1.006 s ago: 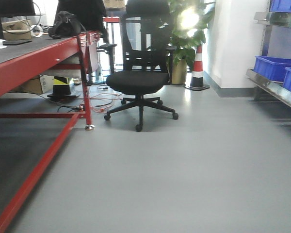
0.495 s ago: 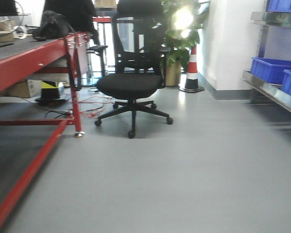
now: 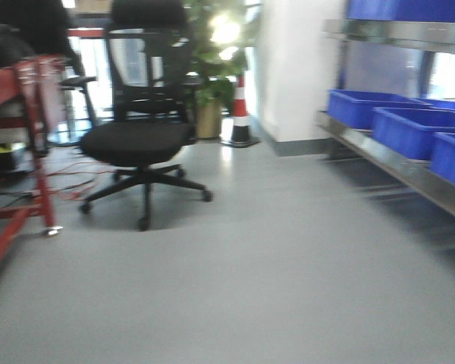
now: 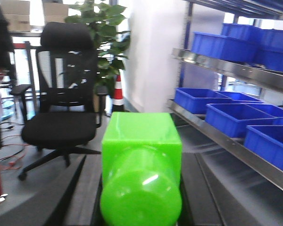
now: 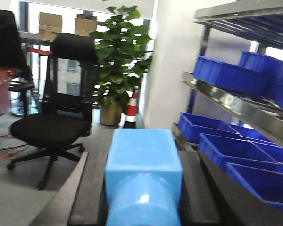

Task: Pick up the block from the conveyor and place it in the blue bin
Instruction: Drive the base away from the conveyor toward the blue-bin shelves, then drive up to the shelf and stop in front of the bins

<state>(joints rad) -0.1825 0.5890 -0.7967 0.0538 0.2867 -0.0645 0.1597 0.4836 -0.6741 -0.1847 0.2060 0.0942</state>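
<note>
A bright green block [image 4: 141, 136] fills the left wrist view, and my left gripper [image 4: 141, 174] is shut on it, a black finger [image 4: 80, 188] on each side. In the right wrist view my right gripper [image 5: 144, 188] is shut on a light blue block [image 5: 144, 155] between its black fingers [image 5: 92, 188]. Blue bins [image 3: 364, 106] sit in a row on a metal shelf at the right; they show again from the wrists as blue bins [image 4: 200, 100] and blue bins [image 5: 236, 153]. Only the red frame of the conveyor [image 3: 26, 83] shows at the far left; its belt is out of view.
A black office chair [image 3: 140, 140] stands on the grey floor left of centre. Behind it are a potted plant [image 3: 212, 61] and a red-white cone [image 3: 240, 114] by a white wall. The steel shelf rail [image 3: 409, 171] runs along the right side. Cables lie under the red frame.
The front view has swung to the right: the conveyor and chair slid left, and the shelf with blue bins has come further into view and looks closer.
</note>
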